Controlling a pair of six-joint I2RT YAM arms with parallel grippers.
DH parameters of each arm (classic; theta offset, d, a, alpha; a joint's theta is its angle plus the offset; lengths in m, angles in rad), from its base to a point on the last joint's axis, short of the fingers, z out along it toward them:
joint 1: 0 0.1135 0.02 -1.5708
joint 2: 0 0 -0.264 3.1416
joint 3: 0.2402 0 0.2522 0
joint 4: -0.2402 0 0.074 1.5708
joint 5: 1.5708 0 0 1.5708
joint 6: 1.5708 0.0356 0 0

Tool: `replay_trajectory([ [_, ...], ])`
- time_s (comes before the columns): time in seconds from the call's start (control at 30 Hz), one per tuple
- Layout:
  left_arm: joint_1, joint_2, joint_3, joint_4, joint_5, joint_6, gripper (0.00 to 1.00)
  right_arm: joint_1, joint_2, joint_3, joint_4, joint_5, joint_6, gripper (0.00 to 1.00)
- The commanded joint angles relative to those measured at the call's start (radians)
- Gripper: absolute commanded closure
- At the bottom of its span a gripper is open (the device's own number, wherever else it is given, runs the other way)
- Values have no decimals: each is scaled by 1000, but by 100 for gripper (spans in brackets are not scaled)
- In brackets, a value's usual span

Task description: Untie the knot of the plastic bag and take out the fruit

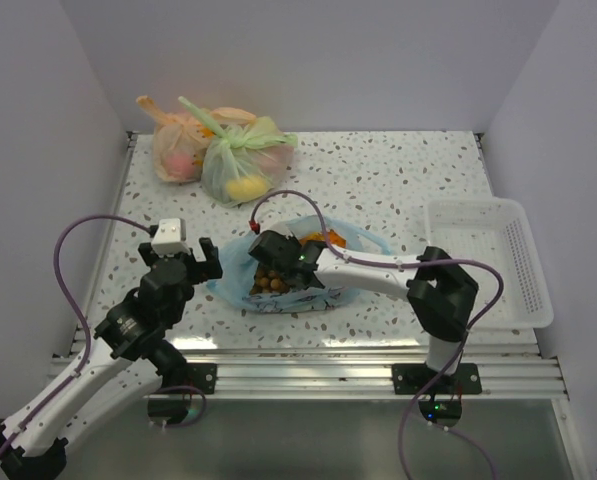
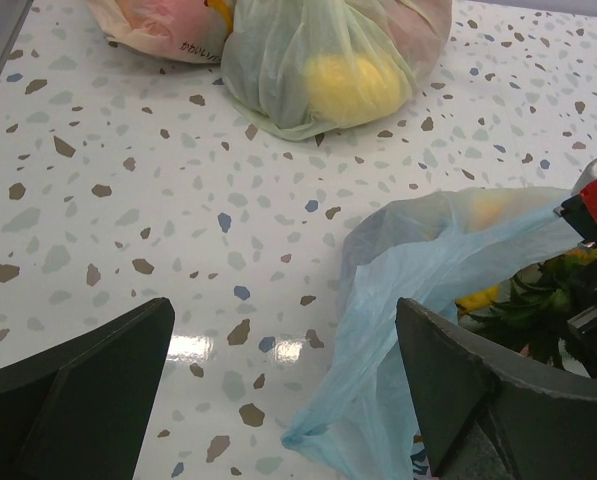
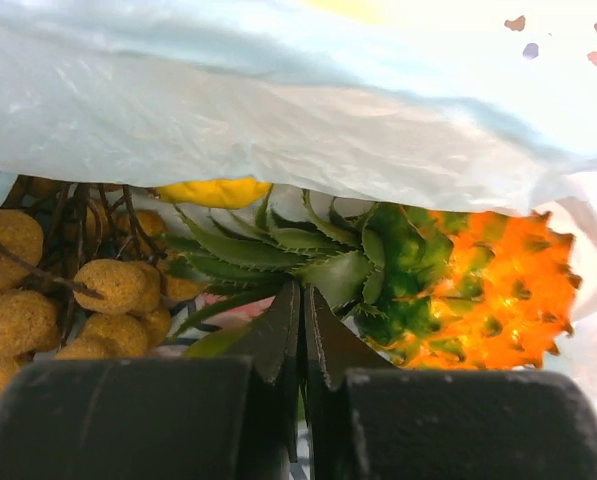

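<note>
The light blue plastic bag (image 1: 236,288) lies open in the middle of the table, and no knot shows on it. My right gripper (image 1: 270,262) reaches into its mouth. In the right wrist view this gripper (image 3: 302,290) is shut, with a green leaf of the pineapple's crown (image 3: 278,245) pinched between its fingers. The orange pineapple (image 3: 488,290), a bunch of tan berries (image 3: 108,285) and a yellow piece (image 3: 213,190) lie in the bag's open mouth. My left gripper (image 2: 285,305) stands open over the table, just left of the bag (image 2: 418,260), holding nothing.
A tied green bag (image 1: 243,160) and a tied orange bag (image 1: 178,150) with fruit sit at the back left. A white basket (image 1: 533,300) stands at the right edge. A loose blue handle strip (image 2: 303,435) trails toward my left gripper.
</note>
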Motion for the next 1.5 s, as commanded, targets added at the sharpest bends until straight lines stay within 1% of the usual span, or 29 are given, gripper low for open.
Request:
replay_trajectory([
  [0.0,8,1,0,44,-27,6,2,6,-108,31,-9,-7,15,100],
  [0.2,8,-3,0,42,-34,5,2,6,-244,48,3,-110,29,100],
  [0.5,9,-22,-4,41,-40,-2,2,3,-376,86,16,-269,61,100],
  [0.6,9,-22,-4,41,-43,-3,2,-1,-419,110,19,-318,71,100],
  [0.77,8,-21,-4,39,-44,-3,2,-28,-473,202,-47,-357,77,100],
  [0.87,9,-21,-4,41,-41,-3,2,-83,-505,256,-92,-387,83,100],
  [0.93,9,-18,-4,39,-41,-5,2,-157,-522,287,-133,-386,80,100],
  [1.07,9,-16,-4,39,-43,-3,2,-287,-563,302,-194,-317,42,100],
  [1.1,9,-18,-4,39,-41,-3,2,-351,-579,301,-204,-299,34,100],
  [1.17,9,-15,-2,39,-38,-3,2,-419,-592,288,-221,-282,15,100],
  [1.2,8,-15,-4,39,-38,-3,2,-474,-600,279,-224,-239,6,100],
  [1.23,8,-13,-4,41,-38,-2,2,-502,-611,266,-231,-222,-11,100],
  [1.27,9,-10,-1,38,-38,-3,2,-533,-619,256,-231,-208,-20,100],
  [1.3,9,-9,-2,38,-37,-2,2,-591,-625,244,-228,-194,-31,100],
  [1.33,9,-7,-2,38,-37,-2,2,-620,-641,204,-206,-168,-49,100],
  [1.37,8,-7,-2,39,-37,-3,2,-654,-651,183,-189,-164,-52,100],
  [1.4,9,-7,-2,38,-37,-2,2,-728,-658,137,-163,-170,-52,100],
  [1.47,8,-7,-2,39,-37,-2,2,-799,-671,101,-143,-177,-43,100],
])
